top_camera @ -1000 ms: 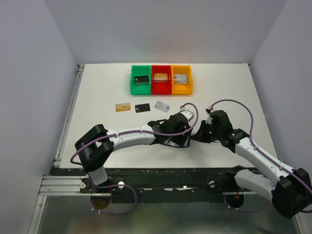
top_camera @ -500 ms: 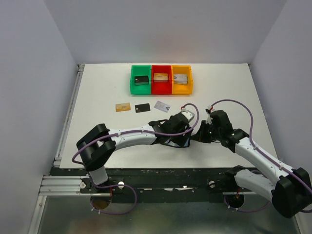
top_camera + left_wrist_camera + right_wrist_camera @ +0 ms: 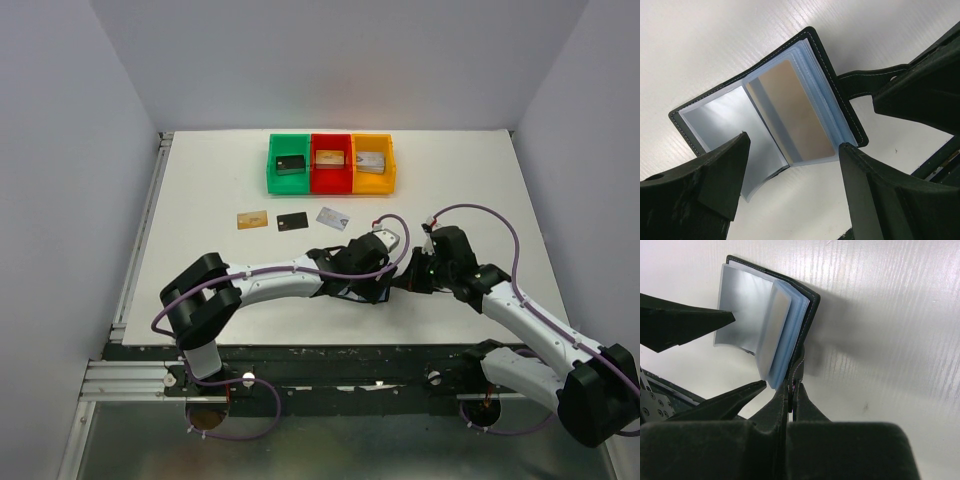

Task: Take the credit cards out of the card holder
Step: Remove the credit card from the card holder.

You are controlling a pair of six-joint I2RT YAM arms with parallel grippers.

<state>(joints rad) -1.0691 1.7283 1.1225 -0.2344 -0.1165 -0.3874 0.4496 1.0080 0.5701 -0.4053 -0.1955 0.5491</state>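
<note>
The card holder (image 3: 720,112) hangs open above the table, its bluish clear pockets fanned out. A tan card (image 3: 795,112) sits inside the top pocket. My left gripper (image 3: 794,150) is open, one finger on each side of the holder's near edge, touching nothing. My right gripper (image 3: 794,385) is shut on the holder's (image 3: 747,305) black strap at its right edge. From above, the holder (image 3: 350,292) is mostly hidden under the left gripper (image 3: 368,280), with the right gripper (image 3: 408,281) beside it. Three credit cards lie on the table: tan-gold (image 3: 252,219), black (image 3: 292,222), silver (image 3: 332,218).
Green (image 3: 290,163), red (image 3: 331,162) and orange (image 3: 371,162) bins stand in a row at the back, each with a blocky item inside. The loose cards lie between the bins and the arms. White walls close in the table on three sides.
The left gripper's fingers have spread a little wider and its wrist has shifted slightly. The right gripper and the holder have stayed put.
</note>
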